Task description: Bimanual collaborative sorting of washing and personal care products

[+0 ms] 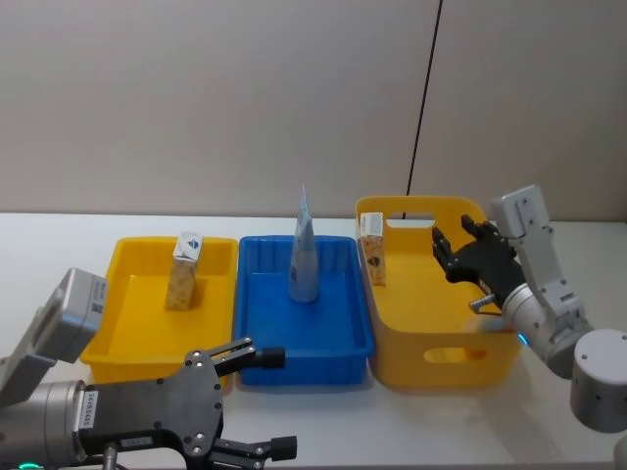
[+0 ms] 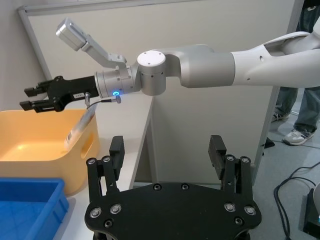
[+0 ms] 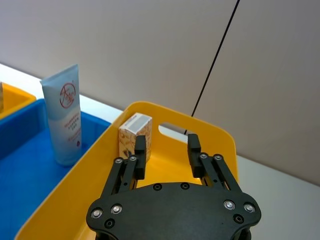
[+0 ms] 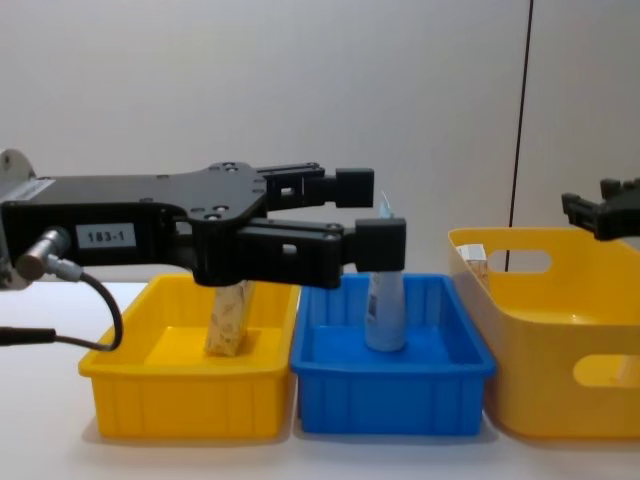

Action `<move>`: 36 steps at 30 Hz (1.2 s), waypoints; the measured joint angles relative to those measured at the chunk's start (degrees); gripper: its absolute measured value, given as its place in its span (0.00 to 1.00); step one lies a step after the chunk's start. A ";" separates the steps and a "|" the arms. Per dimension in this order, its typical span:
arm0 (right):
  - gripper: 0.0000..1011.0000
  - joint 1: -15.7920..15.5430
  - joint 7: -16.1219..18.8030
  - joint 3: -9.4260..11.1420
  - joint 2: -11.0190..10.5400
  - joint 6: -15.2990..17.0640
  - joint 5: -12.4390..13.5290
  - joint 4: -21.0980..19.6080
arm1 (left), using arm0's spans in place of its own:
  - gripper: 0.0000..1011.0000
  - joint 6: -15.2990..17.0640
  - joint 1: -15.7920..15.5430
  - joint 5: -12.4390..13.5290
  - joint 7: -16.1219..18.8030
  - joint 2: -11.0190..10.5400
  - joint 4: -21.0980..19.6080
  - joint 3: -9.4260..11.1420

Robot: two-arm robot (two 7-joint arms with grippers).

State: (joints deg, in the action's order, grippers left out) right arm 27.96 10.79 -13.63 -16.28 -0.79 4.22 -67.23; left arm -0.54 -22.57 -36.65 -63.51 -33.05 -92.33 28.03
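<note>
Currently: tube [image 1: 303, 257] upright in blue tray [image 1: 257, 338]; cartons [image 1: 184, 271] in yellow tray [image 1: 125, 328] and bin [image 1: 441, 338]. Left gripper [image 1: 257, 401] and right gripper [image 1: 458, 252] released, empty. Risk: reaching low could topple the tube.

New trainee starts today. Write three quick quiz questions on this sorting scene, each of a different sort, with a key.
1. True or false: the tube stands upright in the blue tray.
2. Which container holds the carton nearest the right gripper? A) blue tray B) deep yellow bin C) shallow yellow tray
3. Fill in: the left gripper is ___, holding nothing.

Key: 1 true; 2 B; 3 open
</note>
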 joint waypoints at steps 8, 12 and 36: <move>0.69 0.46 1.08 0.65 0.56 -1.70 0.65 -1.70 | 0.99 0.00 0.00 0.00 0.00 0.00 0.00 0.00; 0.82 0.78 2.91 1.05 0.95 -2.63 2.10 -3.10 | 0.99 0.00 0.00 0.00 0.00 0.00 0.01 0.01; 0.99 -2.26 16.18 -0.06 -1.67 0.46 11.19 -12.83 | 0.99 0.00 0.00 0.00 0.00 0.00 0.00 0.00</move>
State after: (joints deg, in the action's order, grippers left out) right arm 25.70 26.98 -13.69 -17.96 -0.32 15.41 -80.06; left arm -0.54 -22.58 -36.65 -63.51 -33.05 -92.32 28.03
